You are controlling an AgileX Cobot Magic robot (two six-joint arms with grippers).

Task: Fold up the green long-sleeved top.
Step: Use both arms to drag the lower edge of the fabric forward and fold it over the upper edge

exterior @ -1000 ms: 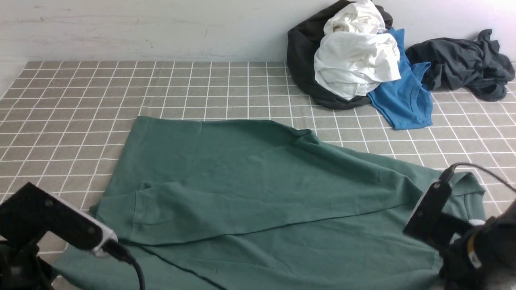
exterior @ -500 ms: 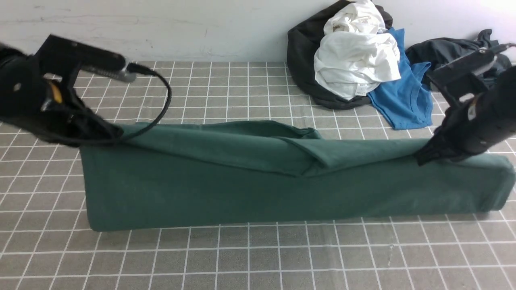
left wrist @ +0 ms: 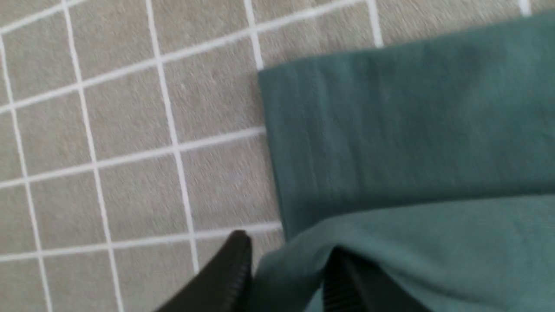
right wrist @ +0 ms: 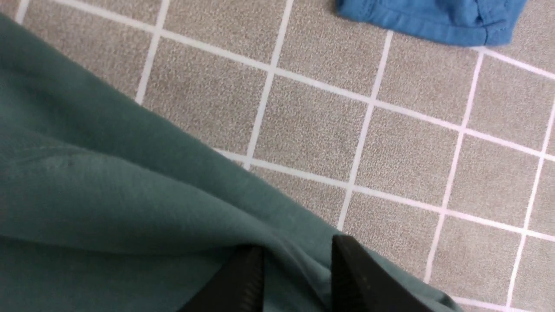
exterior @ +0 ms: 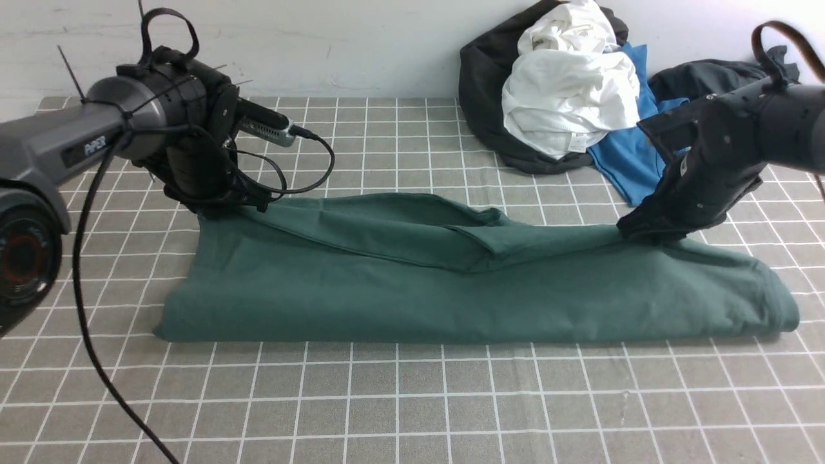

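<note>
Both claws are opening to let go of the near edge of the green top [exterior: 451, 290]. The left claw [exterior: 222, 205] is opening at the corner on its own side and the right claw [exterior: 644, 229] is opening well short of the opposite end. Each wrist view is showing green cloth bunched between the black fingers [left wrist: 230, 268].

A second ago the top was lying spread flat close to the robot, with both arms low at its near edge. Half a second ago that edge was being carried up and over. Now it is coming down onto the far edge. The top is therefore lying doubled into one long band across the middle of the checked tablecloth [exterior: 412, 399], with its crease facing the robot.

I am judging the first lengthwise fold nearly finished, with only the letting go remaining. A loose flap is sitting rumpled near the centre and the right end is bulging, so some smoothing is probably needed before any crosswise fold. The blue T-shirt [exterior: 644, 167] is lying just beyond the right claw, not touching the top.
</note>
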